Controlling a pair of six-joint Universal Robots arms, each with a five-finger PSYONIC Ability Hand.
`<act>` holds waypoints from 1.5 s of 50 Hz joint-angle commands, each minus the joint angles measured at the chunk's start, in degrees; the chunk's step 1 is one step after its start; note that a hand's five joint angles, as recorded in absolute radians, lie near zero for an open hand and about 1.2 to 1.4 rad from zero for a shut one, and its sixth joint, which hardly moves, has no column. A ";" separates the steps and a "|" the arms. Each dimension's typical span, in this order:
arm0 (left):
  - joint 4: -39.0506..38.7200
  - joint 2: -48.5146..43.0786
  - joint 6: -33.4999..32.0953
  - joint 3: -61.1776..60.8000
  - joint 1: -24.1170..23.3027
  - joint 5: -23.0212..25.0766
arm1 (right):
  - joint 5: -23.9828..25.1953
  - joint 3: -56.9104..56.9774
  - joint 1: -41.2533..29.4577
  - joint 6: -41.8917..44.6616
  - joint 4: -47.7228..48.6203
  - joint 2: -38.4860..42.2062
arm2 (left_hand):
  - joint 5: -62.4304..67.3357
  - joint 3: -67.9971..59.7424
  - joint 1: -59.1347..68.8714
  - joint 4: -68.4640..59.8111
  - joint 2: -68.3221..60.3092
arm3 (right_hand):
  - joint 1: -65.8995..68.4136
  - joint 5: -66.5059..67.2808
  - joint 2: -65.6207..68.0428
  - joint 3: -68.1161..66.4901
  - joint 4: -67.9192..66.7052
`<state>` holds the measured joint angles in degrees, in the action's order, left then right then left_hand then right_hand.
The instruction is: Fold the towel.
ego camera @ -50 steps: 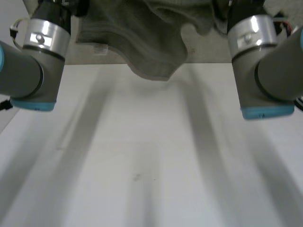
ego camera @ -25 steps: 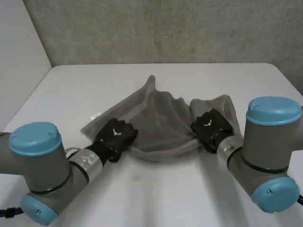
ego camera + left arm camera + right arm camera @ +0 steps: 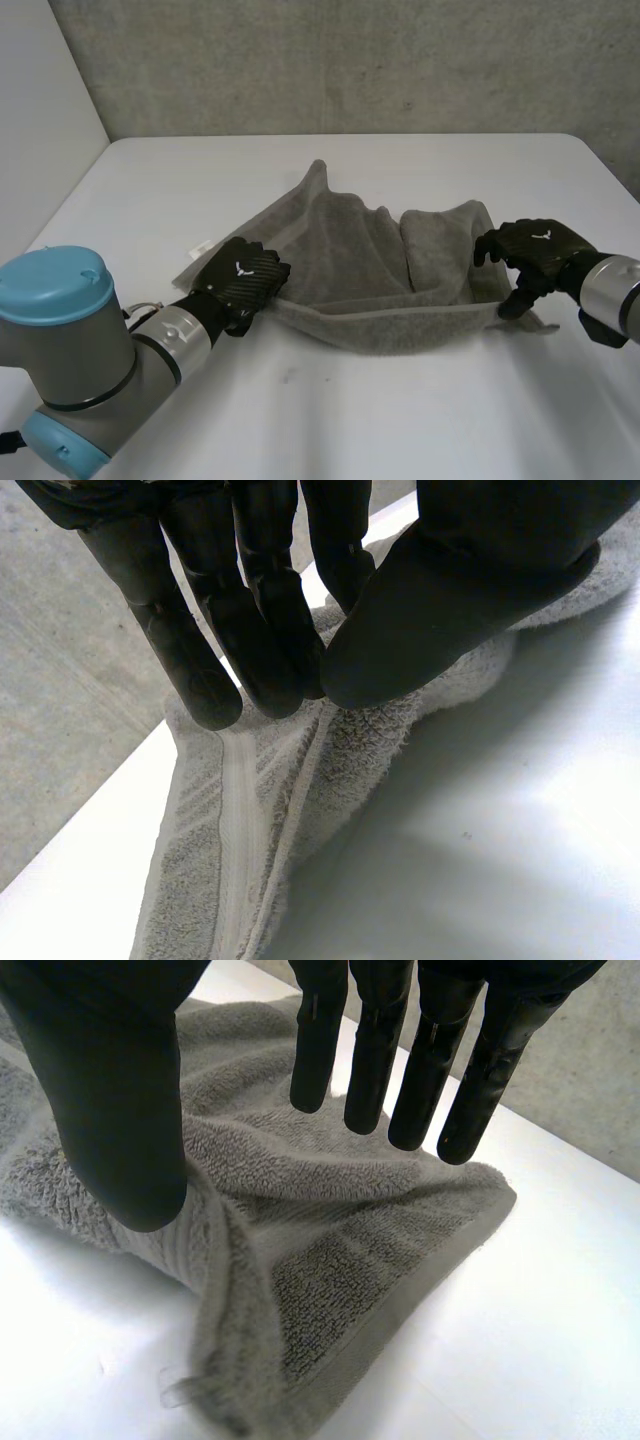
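Note:
A grey towel [image 3: 370,270] lies rumpled across the middle of the white table [image 3: 400,420], its near edge stretched in a long strip. My left hand [image 3: 245,280] is at the towel's left near corner. In the left wrist view its fingers [image 3: 260,630] and thumb pinch the banded edge of the towel [image 3: 260,820]. My right hand [image 3: 535,245] hovers at the towel's right end with fingers spread. In the right wrist view the thumb [image 3: 100,1080] and straight fingers stand apart above the towel's corner [image 3: 330,1240], holding nothing.
A rough concrete wall [image 3: 350,60] runs behind the table's far edge. A small white label [image 3: 200,245] sticks out of the towel beside my left hand. Bare table lies in front of the towel and to its far side.
The towel, held up close a second ago, has come down onto the table. My right hand has let go and moved off to the right; the left hand keeps its pinch.

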<state>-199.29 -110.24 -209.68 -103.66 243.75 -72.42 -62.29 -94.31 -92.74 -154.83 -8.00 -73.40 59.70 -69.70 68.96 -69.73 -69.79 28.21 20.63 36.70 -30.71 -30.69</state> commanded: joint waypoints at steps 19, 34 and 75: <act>-0.14 -0.51 4.28 1.00 1.20 0.08 | 1.29 -0.87 1.86 2.60 -5.17 3.61 | 10.30 -10.30 11.04 -10.27 -10.21 | 13.46 11.04 4.97 -10.96 -10.98; -0.49 -4.37 4.46 3.73 2.69 0.08 | 0.15 -3.43 2.57 2.95 -6.76 4.14 | 10.30 -10.30 11.04 -10.27 -10.21 | 33.85 31.43 25.36 -31.35 -31.37; 6.28 -6.39 4.81 7.41 15.34 5.52 | -7.32 -5.45 10.30 -3.38 18.20 -0.87 | -39.99 39.99 -39.26 40.02 40.08 | 51.79 49.37 43.30 -49.29 -49.31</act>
<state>-194.42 -114.58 -204.89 -98.24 256.30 -70.49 -69.20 -99.58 -82.64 -159.25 8.91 -74.43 12.11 -22.04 22.10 -22.01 -22.02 55.86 55.93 67.35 -67.72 -68.24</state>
